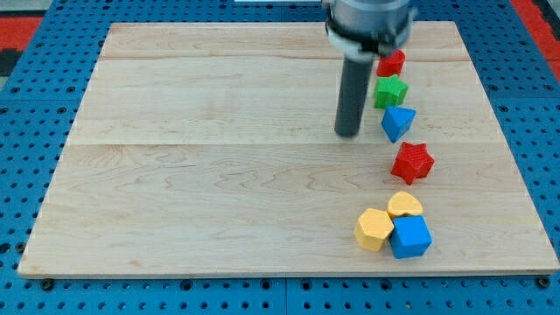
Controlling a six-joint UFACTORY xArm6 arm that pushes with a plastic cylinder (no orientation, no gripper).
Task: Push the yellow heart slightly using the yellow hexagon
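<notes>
The yellow hexagon (374, 229) lies near the view's bottom right, touching the blue cube (410, 236) on its right. The yellow heart (404, 205) sits just above them, touching both. My tip (348, 134) is on the board well above these blocks, up and slightly to the view's left of the hexagon, apart from it. The blue block (398, 122) is just to the view's right of the tip.
A column of blocks runs down the view's right: a red block (391, 63) at the top, a green star (390, 91), the blue block, then a red star (412, 162). The wooden board (192, 175) lies on a blue pegboard table.
</notes>
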